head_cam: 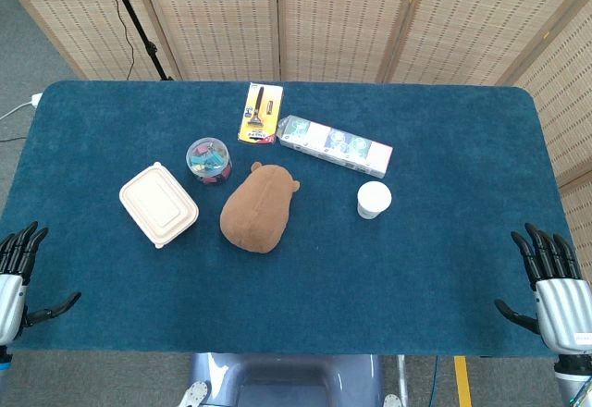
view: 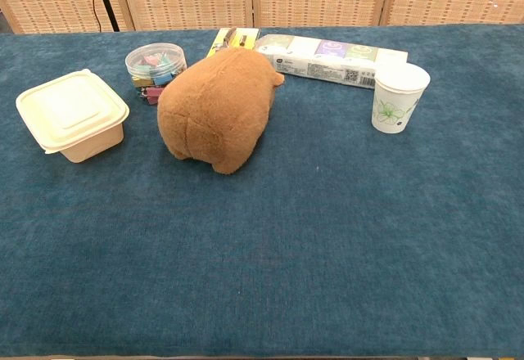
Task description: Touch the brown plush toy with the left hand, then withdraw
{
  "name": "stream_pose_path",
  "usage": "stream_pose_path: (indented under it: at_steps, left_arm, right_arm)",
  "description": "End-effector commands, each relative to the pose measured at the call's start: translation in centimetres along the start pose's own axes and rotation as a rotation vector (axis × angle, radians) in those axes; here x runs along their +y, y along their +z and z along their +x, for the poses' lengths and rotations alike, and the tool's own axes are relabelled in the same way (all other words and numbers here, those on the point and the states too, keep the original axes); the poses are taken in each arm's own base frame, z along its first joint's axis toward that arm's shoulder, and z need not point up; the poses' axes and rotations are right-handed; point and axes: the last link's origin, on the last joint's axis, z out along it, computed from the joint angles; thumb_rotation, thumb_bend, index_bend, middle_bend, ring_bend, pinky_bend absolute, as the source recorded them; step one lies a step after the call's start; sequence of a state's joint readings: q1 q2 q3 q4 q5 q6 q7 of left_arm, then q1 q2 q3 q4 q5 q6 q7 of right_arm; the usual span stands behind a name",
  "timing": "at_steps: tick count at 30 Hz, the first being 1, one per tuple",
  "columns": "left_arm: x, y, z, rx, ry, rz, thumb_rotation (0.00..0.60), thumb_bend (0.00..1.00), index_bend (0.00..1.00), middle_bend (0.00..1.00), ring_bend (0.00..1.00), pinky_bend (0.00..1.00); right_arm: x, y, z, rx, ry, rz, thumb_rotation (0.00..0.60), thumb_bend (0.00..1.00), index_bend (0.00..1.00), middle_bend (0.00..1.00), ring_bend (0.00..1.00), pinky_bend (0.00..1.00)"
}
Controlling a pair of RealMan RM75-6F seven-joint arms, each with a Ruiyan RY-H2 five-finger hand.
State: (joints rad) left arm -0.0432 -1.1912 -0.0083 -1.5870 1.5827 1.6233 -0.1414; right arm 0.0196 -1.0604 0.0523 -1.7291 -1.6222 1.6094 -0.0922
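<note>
Brown plush toy (head_cam: pixel 259 207) lies mid-table (head_cam: pixel 416 268); left hand (head_cam: pixel 13 277) at 8 o'clock, fingers spread, well apart.

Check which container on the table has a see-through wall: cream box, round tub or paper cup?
The round tub behind the cream box: coloured clips show through its wall. The box and the paper cup are opaque.

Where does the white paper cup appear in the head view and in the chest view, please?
Head view: the paper cup stands right of center, to the right of the brown plush toy.
Chest view: the cup is at the upper right, again right of the plush toy.
Shared landmark: the long tissue pack lies just behind the cup in both views.
</note>
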Motion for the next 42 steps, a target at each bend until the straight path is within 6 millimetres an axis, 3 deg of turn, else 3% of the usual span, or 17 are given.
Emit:
stream_pose_path:
  at_steps: [1,10,15,24,33,42]
  left_arm:
    - [1.2,2.5,0.0,0.023,-0.018,-0.059,0.08,0.0,0.0,0.0,0.0,0.0]
    - [8.5,10.0,-1.4,0.05,-0.002,-0.306,0.074,0.0,0.0,0.0,0.0,0.0]
    - [12.7,14.4,-3.2,0.059,0.081,-0.409,0.074,0.0,0.0,0.0,0.0,0.0]
    - [18.7,20.6,-9.5,-0.024,0.129,-0.462,0.065,0.0,0.0,0.0,0.0,0.0]
    - [24.0,22.7,-15.4,-0.114,0.089,-0.504,0.061,0.0,0.0,0.0,0.0,0.0]
    - [25.3,22.2,-19.9,-0.17,0.085,-0.529,0.061,0.0,0.0,0.0,0.0,0.0]
  right_arm:
    - [0.0,0.0,-0.1,-0.009,0.009,-0.002,0.6,0.0,0.0,0.0,0.0,0.0]
    - [0.3,0.3,0.1,-0.008,0.025,-0.014,0.6,0.0,0.0,0.0,0.0,0.0]
    - [0.6,0.4,0.3,-0.009,0.045,-0.019,0.6,0.0,0.0,0.0,0.0,0.0]
    - [1.0,0.7,0.8,0.001,0.081,-0.008,0.6,0.0,0.0,0.0,0.0,0.0]
    - [1.6,0.8,1.2,0.004,0.112,-0.005,0.6,0.0,0.0,0.0,0.0,0.0]
    - [2.2,1.1,1.3,-0.003,0.136,-0.024,0.6,0.0,0.0,0.0,0.0,0.0]
